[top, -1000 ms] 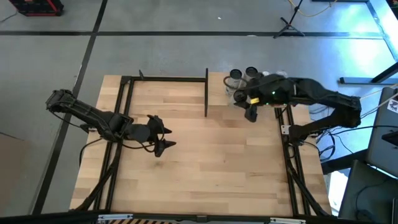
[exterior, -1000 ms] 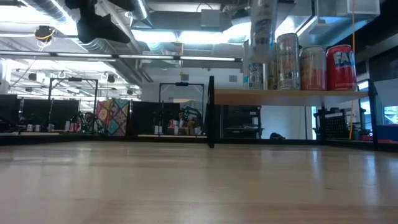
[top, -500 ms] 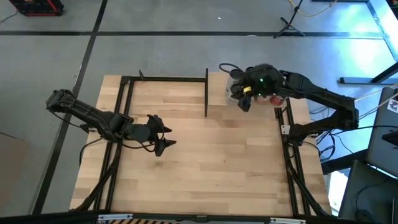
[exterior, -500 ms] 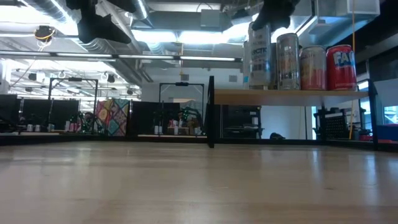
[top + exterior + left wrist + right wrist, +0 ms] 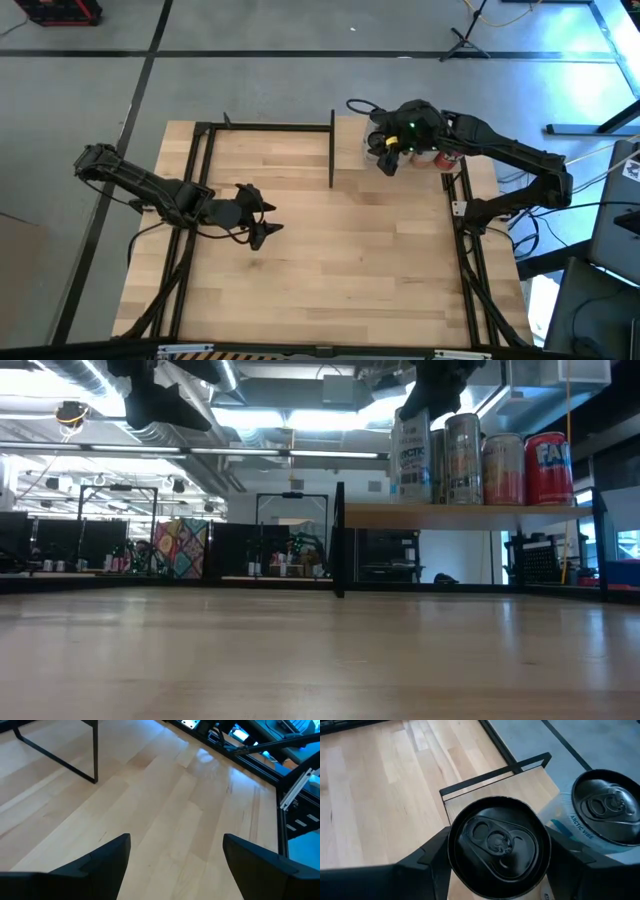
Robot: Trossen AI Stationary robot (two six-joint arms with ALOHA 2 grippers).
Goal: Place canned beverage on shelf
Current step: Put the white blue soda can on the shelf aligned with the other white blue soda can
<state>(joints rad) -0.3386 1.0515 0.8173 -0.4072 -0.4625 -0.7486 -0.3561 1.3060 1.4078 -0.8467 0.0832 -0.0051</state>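
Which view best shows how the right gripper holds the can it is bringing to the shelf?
The right wrist view: the can sits between both fingers, top fully visible, above the shelf. The low view shows it tilted under the right gripper beside other cans. The high view hides it; the left wrist view misses it.

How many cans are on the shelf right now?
At least 5 in the low view: white can under the right gripper, then a partly hidden can, silver can, tan can, red can. More may be hidden behind.
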